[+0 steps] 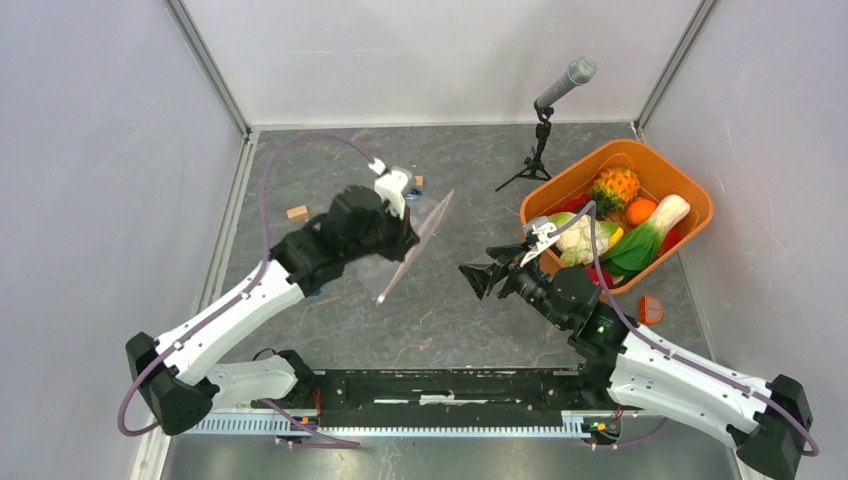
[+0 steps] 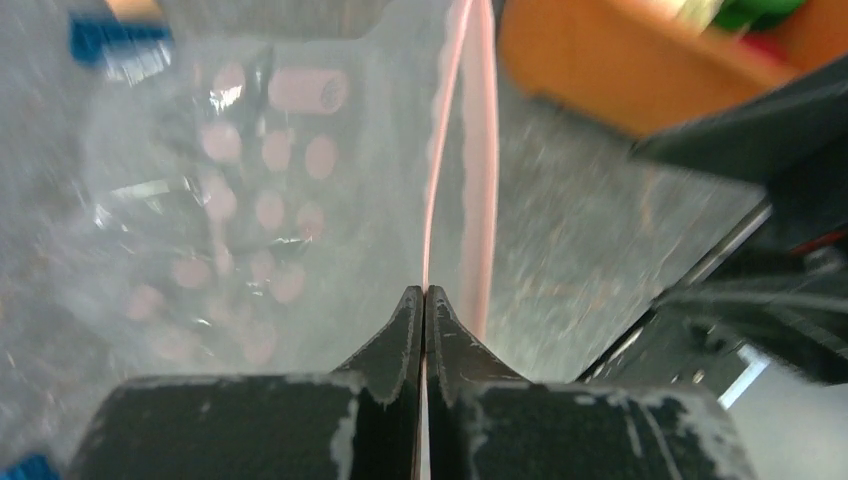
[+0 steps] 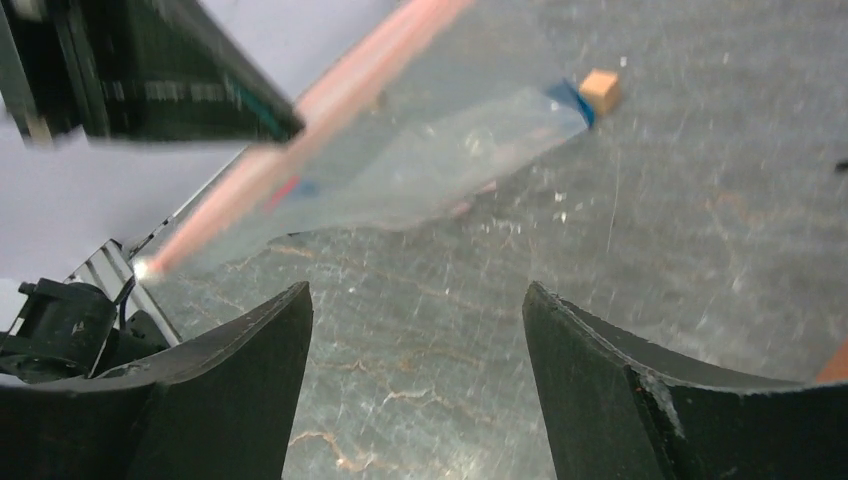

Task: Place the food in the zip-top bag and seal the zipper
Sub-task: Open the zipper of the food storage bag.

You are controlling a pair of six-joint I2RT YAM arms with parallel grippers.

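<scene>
The clear zip-top bag (image 1: 418, 240) with pale dots hangs lifted off the table at centre left. My left gripper (image 1: 408, 240) is shut on its pale pink zipper strip (image 2: 470, 150); the jaws are pressed together on the strip (image 2: 425, 300). The bag also shows in the right wrist view (image 3: 420, 160), stretched across the top. My right gripper (image 1: 482, 277) is open and empty, pointing left at the bag, a short way from its lower end. The food (image 1: 612, 225), a pineapple, orange, white and green pieces, lies in the orange basket (image 1: 690, 200) at the right.
A microphone on a small tripod (image 1: 545, 120) stands behind the basket. A tan wooden block (image 1: 297, 212) lies at the left, another small block (image 3: 600, 90) and blue brick beyond the bag. A small orange piece (image 1: 651, 308) lies right of my right arm.
</scene>
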